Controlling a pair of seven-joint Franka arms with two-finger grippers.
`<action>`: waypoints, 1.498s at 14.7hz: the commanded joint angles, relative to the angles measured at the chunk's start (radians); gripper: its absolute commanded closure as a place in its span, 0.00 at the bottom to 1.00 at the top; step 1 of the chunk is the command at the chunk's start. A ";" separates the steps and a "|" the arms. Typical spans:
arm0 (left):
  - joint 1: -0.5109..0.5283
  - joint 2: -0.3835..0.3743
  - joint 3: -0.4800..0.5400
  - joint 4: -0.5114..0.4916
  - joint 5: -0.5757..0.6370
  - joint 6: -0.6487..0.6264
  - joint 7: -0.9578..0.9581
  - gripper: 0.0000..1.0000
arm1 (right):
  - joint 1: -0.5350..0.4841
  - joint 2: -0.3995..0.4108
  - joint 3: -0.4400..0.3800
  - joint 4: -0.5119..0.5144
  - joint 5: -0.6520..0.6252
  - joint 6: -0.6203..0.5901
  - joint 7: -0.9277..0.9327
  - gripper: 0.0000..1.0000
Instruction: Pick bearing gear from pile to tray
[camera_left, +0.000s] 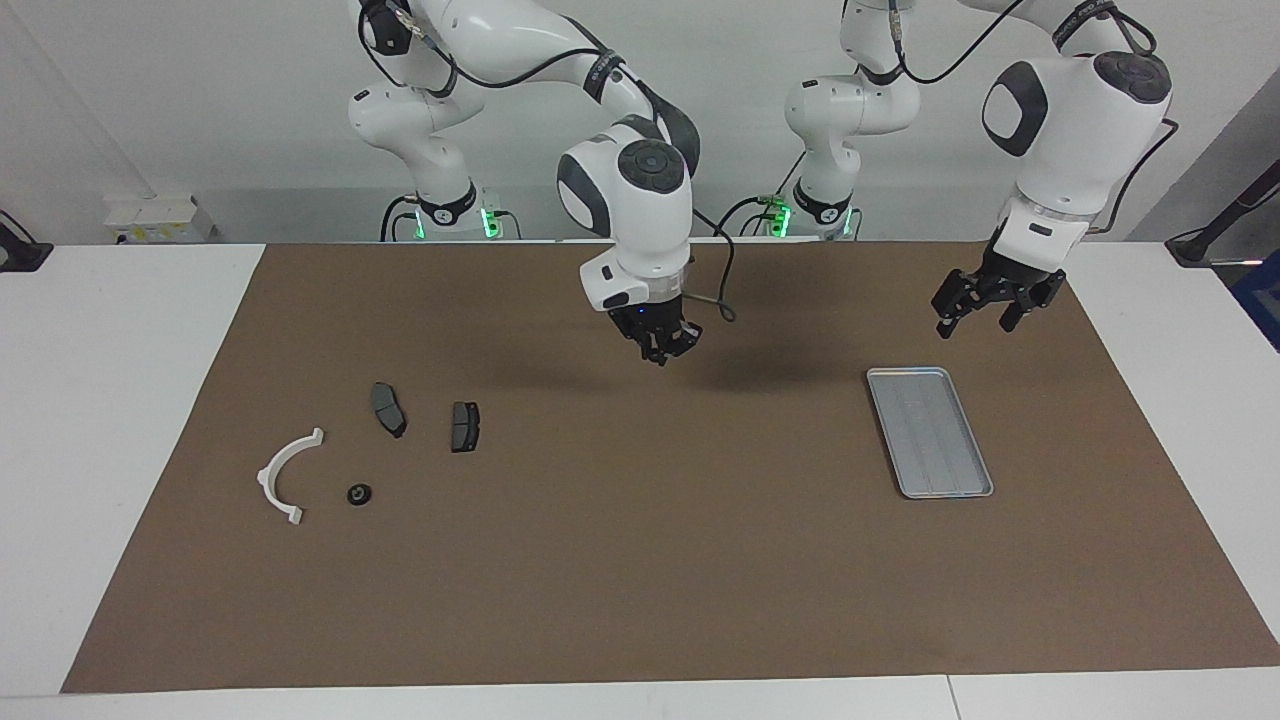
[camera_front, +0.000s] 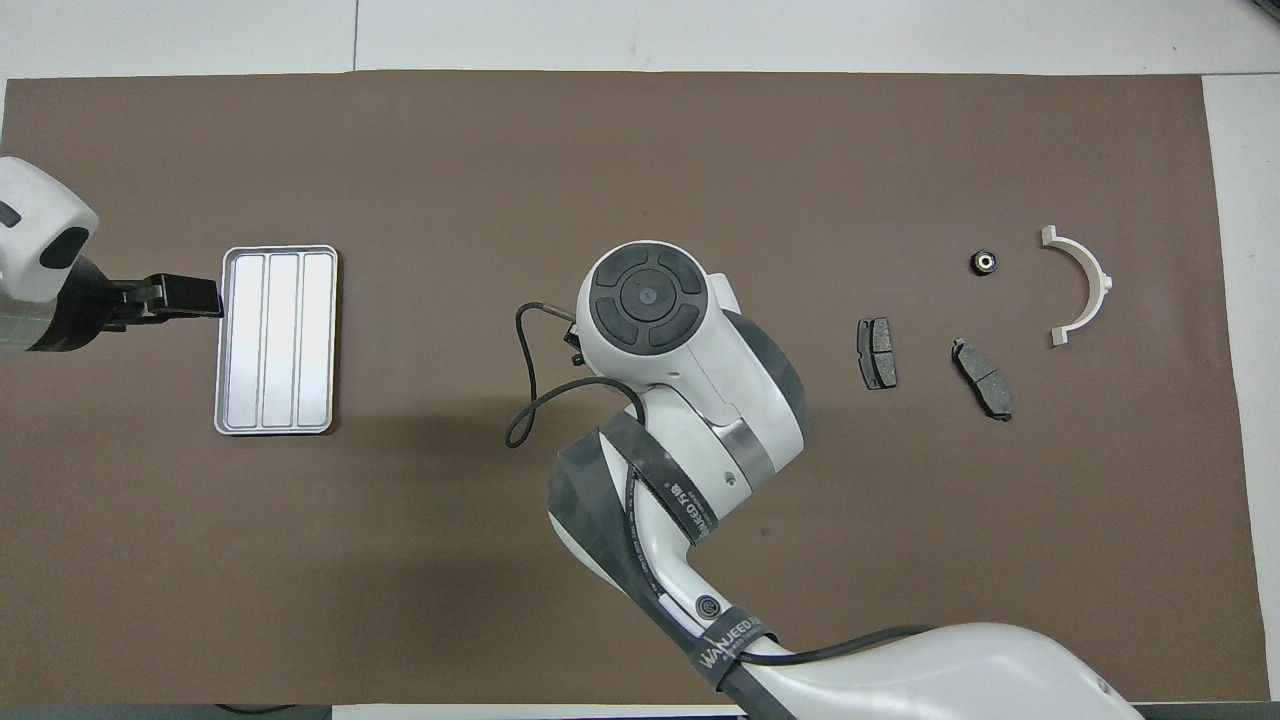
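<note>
Black bearing gear (camera_left: 359, 494) beside white bracket (camera_left: 286, 476)

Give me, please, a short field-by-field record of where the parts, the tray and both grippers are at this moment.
tray: empty, toward the left arm's end of the mat
bearing gear: small black round piece, on the mat beside the bracket
bracket: white half-ring, toward the right arm's end
brake pads: two, apart, nearer the robots than the gear
right gripper: raised over bare mat mid-table, holding nothing visible
left gripper: open, raised over the mat near the tray
task state: gear not yet picked
</note>
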 joint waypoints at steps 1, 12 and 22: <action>-0.017 -0.019 0.010 -0.028 -0.003 0.022 -0.018 0.00 | 0.045 0.045 -0.004 0.001 -0.061 0.049 0.034 1.00; -0.017 -0.019 0.010 -0.051 -0.003 0.035 -0.013 0.00 | 0.034 0.181 -0.003 -0.028 -0.151 0.253 0.062 1.00; -0.017 -0.018 0.010 -0.080 -0.002 0.066 -0.007 0.00 | 0.011 0.168 -0.006 -0.076 -0.165 0.300 0.077 0.01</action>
